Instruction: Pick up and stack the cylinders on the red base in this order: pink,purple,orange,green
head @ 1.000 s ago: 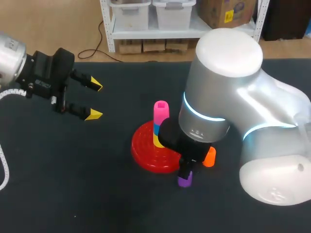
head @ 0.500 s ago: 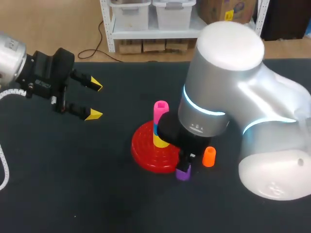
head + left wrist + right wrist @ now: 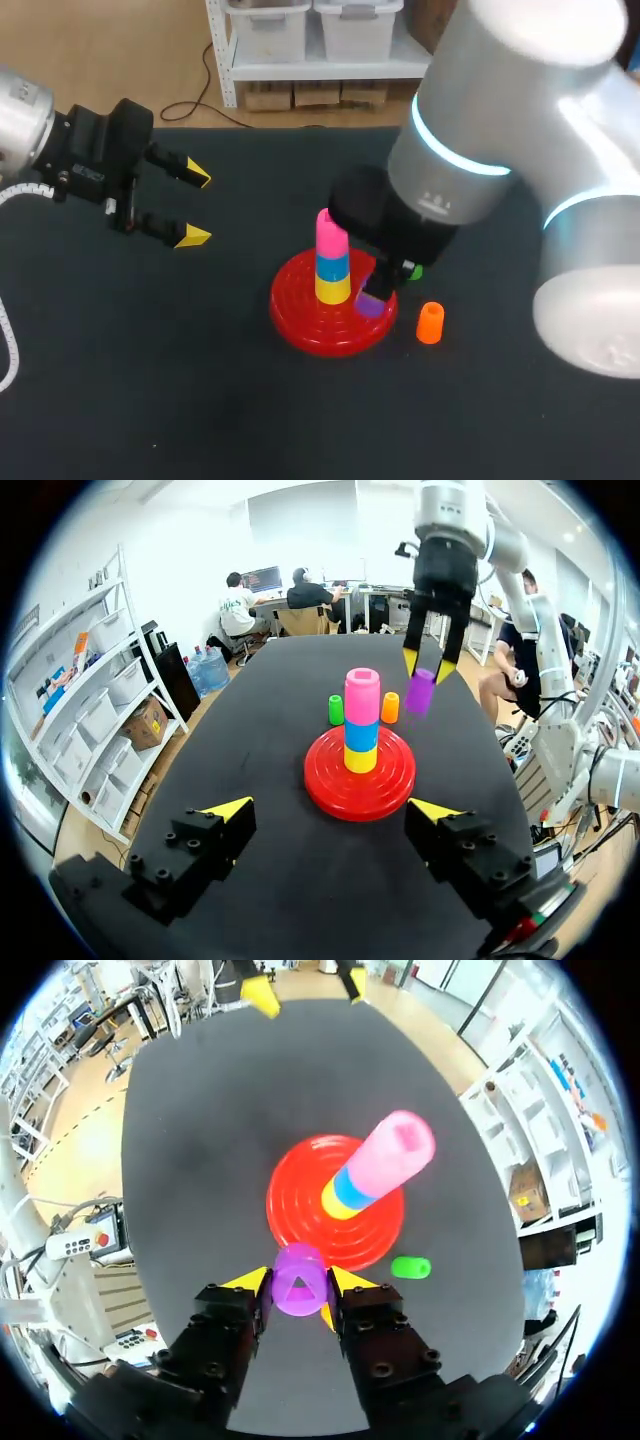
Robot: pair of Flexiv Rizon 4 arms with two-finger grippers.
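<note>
The red base [image 3: 298,318] carries a post of yellow, blue and a pink cylinder [image 3: 329,232] on top. My right gripper [image 3: 298,1286] is shut on the purple cylinder [image 3: 297,1280], holding it upright in the air beside the stack, over the base's edge; the left wrist view shows the purple cylinder [image 3: 421,690] level with the pink cylinder [image 3: 362,694]. The orange cylinder [image 3: 430,322] stands on the table right of the base. The green cylinder [image 3: 336,709] stands right of the base, slightly toward the back, mostly hidden in the head view. My left gripper [image 3: 192,206] hovers open at the left, apart from everything.
The black tabletop [image 3: 180,380] spreads around the base. My right arm's large silver body [image 3: 520,150] overhangs the right half of the table.
My right gripper has closed on the purple cylinder and lifted it off the table, carrying it up and toward the stack. The left arm has not moved.
</note>
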